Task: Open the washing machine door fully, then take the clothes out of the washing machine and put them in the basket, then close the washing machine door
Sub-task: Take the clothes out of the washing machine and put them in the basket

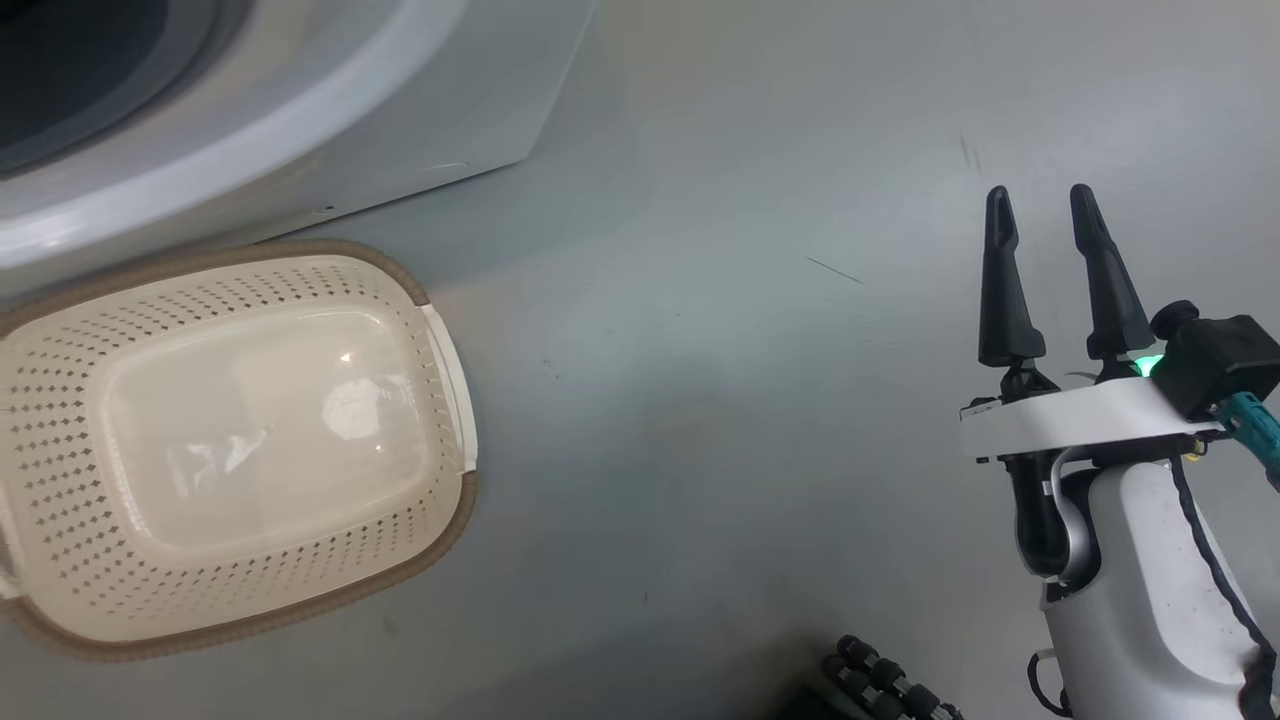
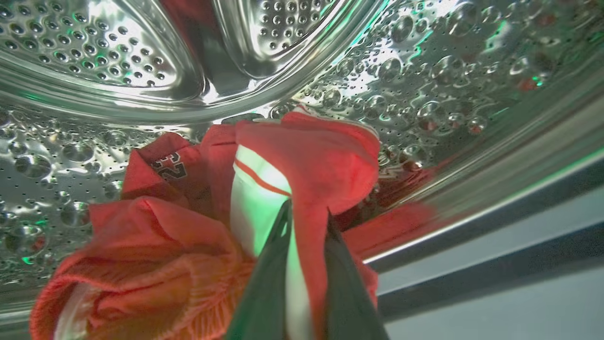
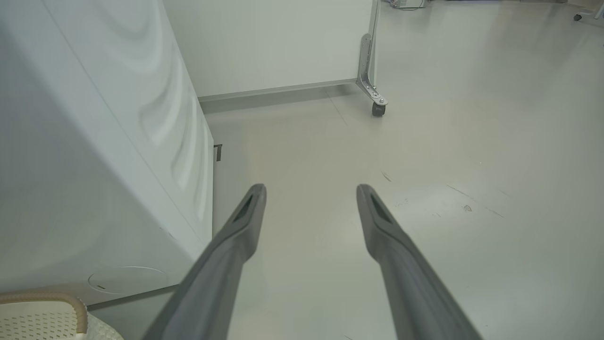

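- Currently the left gripper (image 2: 307, 212) is inside the steel drum of the washing machine (image 2: 424, 71). Its jaws are narrow and pinched on a fold of the clothes (image 2: 306, 156).
- The clamped red-and-white fold runs straight ahead of the jaws. Its long axis follows the line of the fingers and points deeper into the drum.
- The rest of the bundle sits left of and below the jaws, crumpled against the drum wall, with no clear axis of its own.
- The right gripper (image 1: 1050, 215) has its jaws wide and empty over bare floor, well apart from the clothes. The left arm is the nearer one, being already in contact.
- The basket (image 1: 440, 520) is empty, mouth up, on the floor just beside the machine front and well to the left of the right jaws. Its bearing from the left jaws cannot be told.
- Judgement: the coming move is a withdrawal backward along the finger line, then across to the basket.
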You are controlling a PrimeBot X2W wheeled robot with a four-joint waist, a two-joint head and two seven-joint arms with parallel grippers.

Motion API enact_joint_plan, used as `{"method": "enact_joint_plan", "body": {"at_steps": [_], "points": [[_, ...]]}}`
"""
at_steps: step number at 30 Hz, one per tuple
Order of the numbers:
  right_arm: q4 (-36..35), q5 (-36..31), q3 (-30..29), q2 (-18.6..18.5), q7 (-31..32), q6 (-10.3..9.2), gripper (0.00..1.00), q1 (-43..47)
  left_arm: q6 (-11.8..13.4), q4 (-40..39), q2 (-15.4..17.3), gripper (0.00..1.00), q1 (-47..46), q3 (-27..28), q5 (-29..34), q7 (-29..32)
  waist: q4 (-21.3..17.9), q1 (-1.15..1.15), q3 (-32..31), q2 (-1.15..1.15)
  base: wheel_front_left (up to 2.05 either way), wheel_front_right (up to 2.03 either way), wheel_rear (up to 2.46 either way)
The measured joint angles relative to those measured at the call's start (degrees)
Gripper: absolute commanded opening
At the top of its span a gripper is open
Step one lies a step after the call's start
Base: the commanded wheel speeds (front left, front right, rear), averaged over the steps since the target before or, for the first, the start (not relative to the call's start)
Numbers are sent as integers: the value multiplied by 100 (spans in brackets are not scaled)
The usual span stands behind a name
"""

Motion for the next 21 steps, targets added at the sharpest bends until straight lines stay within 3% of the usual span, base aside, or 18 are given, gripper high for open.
{"method": "enact_joint_plan", "body": {"at_steps": [21], "points": [[51, -446, -408, -334, 0, 5, 100, 365, 159, -316, -1027, 0, 2049, -170, 226, -2599, 923, 0, -801, 0, 0, 0, 0]]}}
